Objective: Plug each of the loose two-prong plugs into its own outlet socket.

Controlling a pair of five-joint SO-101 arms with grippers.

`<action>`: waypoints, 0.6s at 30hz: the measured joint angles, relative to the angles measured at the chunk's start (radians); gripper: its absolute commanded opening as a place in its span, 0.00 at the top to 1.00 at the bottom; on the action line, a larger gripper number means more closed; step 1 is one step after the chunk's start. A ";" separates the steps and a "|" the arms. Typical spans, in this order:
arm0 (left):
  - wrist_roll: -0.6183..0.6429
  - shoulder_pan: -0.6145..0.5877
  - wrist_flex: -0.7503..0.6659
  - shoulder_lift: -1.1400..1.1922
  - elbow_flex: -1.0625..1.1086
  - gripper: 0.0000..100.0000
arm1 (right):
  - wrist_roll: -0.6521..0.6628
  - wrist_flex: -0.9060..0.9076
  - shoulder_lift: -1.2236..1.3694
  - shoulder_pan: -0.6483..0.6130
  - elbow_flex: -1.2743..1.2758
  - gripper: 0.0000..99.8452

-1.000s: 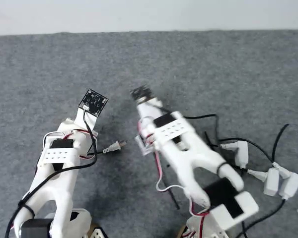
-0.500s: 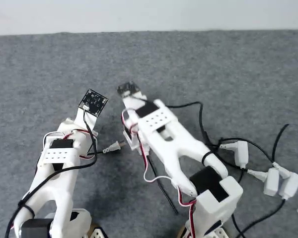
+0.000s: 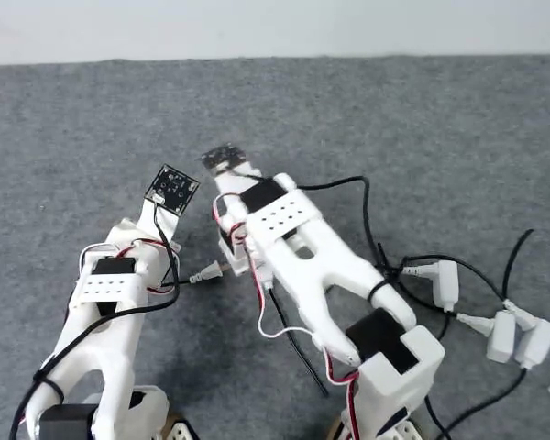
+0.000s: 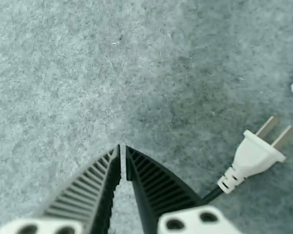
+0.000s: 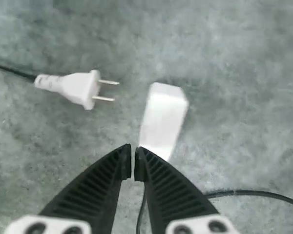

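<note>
From overhead the right arm's body covers its gripper (image 5: 132, 148). The wrist view shows it pinched closed, with the white socket (image 5: 162, 119) tucked partly behind one finger. The left gripper (image 4: 122, 147) is closed on nothing. The right arm has swung left toward the loose plug (image 3: 206, 272), which lies between the arms. The bench (image 3: 394, 119) is wide open behind.

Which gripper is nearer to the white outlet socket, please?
Right. The outlet socket sits at the right gripper's tips; the left gripper stands apart from it, with the loose plug between them.
</note>
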 measured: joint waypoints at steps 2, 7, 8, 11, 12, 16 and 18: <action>0.000 0.000 0.000 0.000 0.000 0.98 | 0.005 -0.034 0.008 -0.014 0.018 0.99; 0.000 0.000 0.000 0.000 0.000 0.98 | 0.051 -0.141 0.046 -0.002 0.074 0.99; 0.000 0.000 0.000 0.000 0.000 0.98 | 0.057 -0.149 0.049 0.008 0.074 0.99; 0.000 0.000 0.000 0.000 0.000 0.98 | 0.064 -0.160 0.051 0.054 0.074 0.99; 0.000 0.000 0.000 0.000 0.000 0.98 | 0.066 -0.160 0.051 0.071 0.074 0.99; 0.000 0.000 0.000 0.000 0.000 0.98 | 0.080 -0.160 0.051 0.127 0.074 0.99; 0.000 0.000 0.000 0.000 0.000 0.98 | 0.101 -0.163 0.058 0.157 0.074 0.99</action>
